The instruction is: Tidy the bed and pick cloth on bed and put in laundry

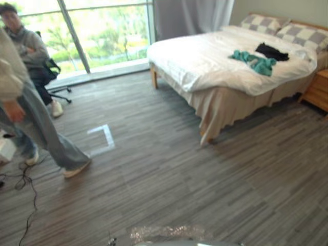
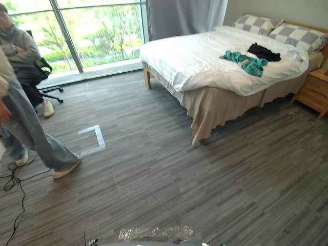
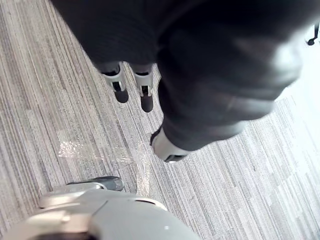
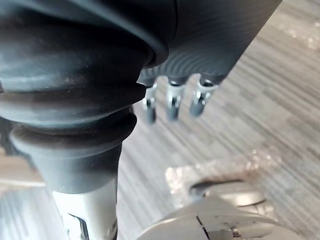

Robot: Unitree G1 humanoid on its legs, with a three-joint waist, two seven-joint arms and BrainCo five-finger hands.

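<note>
A teal cloth [image 1: 253,61] lies crumpled on the white duvet of the bed [image 1: 205,56], far ahead on the right. A black cloth [image 1: 271,52] rests just behind it, nearer the checkered pillows [image 1: 261,23]. My left hand [image 3: 145,92] hangs over the grey floor in the left wrist view, fingers relaxed and holding nothing. My right hand [image 4: 172,102] also hangs above the floor with its fingers straight and empty. Both hands are far from the bed.
A person in jeans [image 1: 31,123] walks at the left, and another person [image 1: 25,48] sits on an office chair by the window. A wooden nightstand [image 1: 319,89] stands right of the bed. A white tape mark [image 1: 102,138] lies on the floor.
</note>
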